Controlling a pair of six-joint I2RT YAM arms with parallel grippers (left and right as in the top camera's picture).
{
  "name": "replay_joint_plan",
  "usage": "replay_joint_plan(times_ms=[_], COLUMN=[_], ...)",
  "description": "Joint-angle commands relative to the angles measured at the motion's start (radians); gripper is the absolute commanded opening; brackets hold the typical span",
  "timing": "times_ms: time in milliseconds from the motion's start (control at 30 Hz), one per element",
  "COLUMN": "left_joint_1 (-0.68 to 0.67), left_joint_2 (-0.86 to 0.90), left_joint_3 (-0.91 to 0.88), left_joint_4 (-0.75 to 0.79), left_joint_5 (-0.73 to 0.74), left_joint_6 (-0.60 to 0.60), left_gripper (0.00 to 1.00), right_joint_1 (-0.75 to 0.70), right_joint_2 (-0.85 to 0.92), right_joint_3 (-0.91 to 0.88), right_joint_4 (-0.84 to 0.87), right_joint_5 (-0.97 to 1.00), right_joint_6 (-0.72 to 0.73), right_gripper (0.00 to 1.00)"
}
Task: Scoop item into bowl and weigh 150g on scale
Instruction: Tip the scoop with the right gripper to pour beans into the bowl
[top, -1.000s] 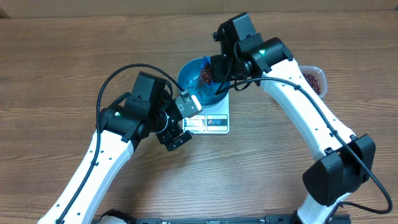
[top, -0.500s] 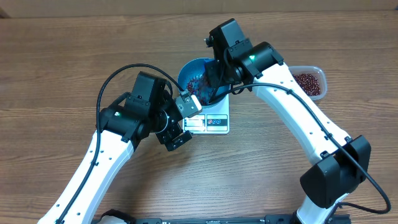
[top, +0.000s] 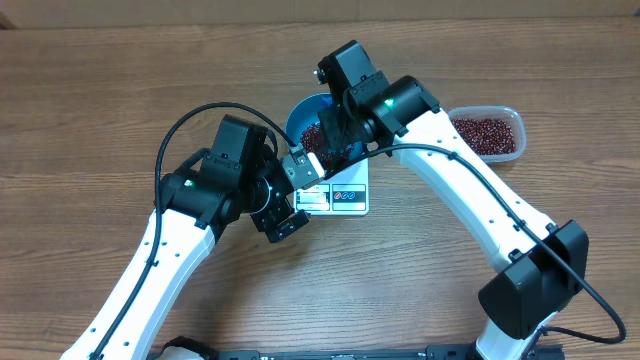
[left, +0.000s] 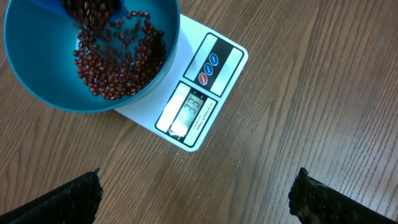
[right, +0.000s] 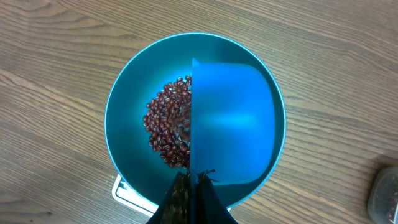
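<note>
Beans (right: 166, 134) heaped in teal bowl (right: 124, 106), seated on white scale (left: 208, 81).
Right gripper (right: 191, 186) clenched on blue scoop (right: 233, 124), tilted inside bowl's rim, beans at its lip. Left gripper (left: 196, 196) spread wide, empty, hovering near scale's display edge. Further beans in clear tub (top: 510, 113), apart from scale on table (top: 100, 90).
</note>
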Motion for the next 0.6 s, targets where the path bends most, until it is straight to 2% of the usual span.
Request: replay_joint_plan(times_ms=[0, 567], left_joint_1=[0.003, 0.003], left_joint_2=[0.005, 0.005], left_joint_3=[-0.005, -0.005], left_joint_4=[0.004, 0.004], left_joint_5=[0.008, 0.008], left_joint_6=[0.019, 0.019], left_gripper=[1.0, 1.0], right_joint_1=[0.011, 0.055], right_joint_2=[-0.011, -0.011], right_joint_3=[0.034, 0.034], right_joint_4=[0.003, -0.011], right_joint_5=[0.04, 0.148], right_joint_6=[-0.022, -0.022], right_gripper=[0.04, 0.04])
